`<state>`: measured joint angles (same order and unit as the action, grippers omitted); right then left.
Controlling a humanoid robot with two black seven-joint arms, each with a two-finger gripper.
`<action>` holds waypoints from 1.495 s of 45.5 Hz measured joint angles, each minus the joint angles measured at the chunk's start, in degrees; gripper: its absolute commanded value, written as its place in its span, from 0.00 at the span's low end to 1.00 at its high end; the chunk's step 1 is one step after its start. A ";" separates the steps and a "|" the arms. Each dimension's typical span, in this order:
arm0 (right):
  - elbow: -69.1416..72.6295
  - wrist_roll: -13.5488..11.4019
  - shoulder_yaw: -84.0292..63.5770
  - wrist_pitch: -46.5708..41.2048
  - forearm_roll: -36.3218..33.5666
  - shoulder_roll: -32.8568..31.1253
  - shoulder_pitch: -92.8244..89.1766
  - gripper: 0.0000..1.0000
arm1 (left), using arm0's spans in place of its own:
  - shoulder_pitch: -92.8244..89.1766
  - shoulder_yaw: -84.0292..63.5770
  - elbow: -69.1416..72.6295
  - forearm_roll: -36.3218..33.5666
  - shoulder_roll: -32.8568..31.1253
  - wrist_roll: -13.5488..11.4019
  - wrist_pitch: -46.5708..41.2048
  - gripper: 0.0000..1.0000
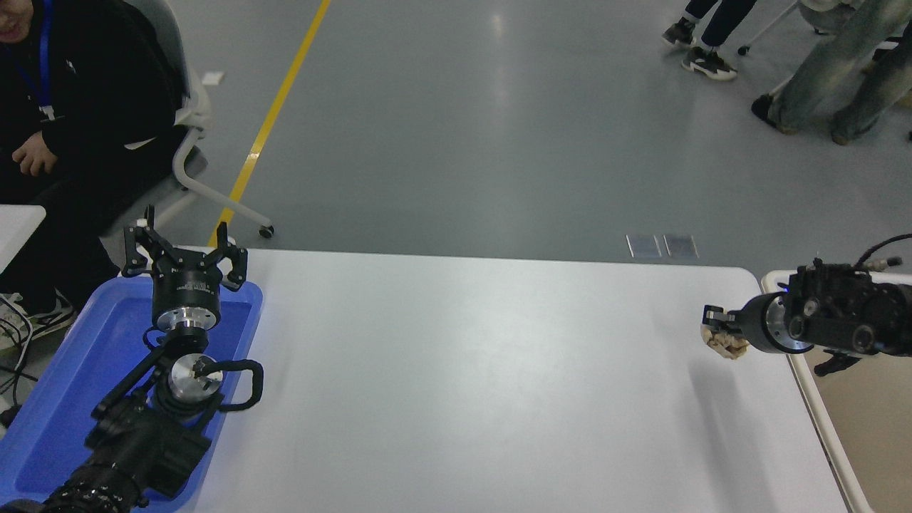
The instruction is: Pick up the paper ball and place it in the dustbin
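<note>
2 black arms reach over the white table [463, 370]. Coming in from the right edge, the right gripper [721, 328] has its fingers pinched on the paper ball [725, 344], a tan crumpled wad that hangs below the fingertips, clear of the table; a faint shadow lies on the surface beneath it. The ball is just left of the dustbin [819, 413], whose pale rim runs along the table's right end, and the right arm's wrist crosses over the bin's far-left corner. Far left of the dustbin, the left gripper [184, 249] stands parked with its fingers spread apart, above a blue tray [64, 385] at the table's left edge. Beyond that tray 1 person [78, 100] in dark clothes sits on a chair [189, 153]. Beyond the dustbin, on the grey floor, several people's legs [819, 78] show at the top right.
</note>
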<state>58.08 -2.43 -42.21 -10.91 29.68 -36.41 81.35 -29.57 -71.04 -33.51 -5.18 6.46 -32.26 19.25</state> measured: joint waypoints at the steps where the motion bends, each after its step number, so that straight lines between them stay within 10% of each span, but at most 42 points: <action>1: 0.72 -0.03 0.04 -0.66 0.21 -0.78 1.10 0.00 | 0.01 0.00 0.00 0.00 0.00 0.00 0.00 0.99; 38: 8.75 -6.71 0.29 -29.54 10.01 -22.50 35.78 0.00 | 0.02 0.02 -0.02 -0.02 0.04 0.00 0.00 0.99; 51: 1.04 -9.03 0.49 -16.51 5.60 -27.58 31.13 0.00 | -0.01 0.02 0.00 0.00 0.04 0.00 0.00 0.99; 68: -15.12 -9.00 9.45 10.55 -21.58 -23.66 5.58 0.00 | -0.05 0.02 0.01 0.01 0.04 0.00 0.00 0.99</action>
<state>42.96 -11.43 -32.75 -0.36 8.11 -60.08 86.92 -29.62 -71.02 -33.50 -5.18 6.50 -32.26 19.25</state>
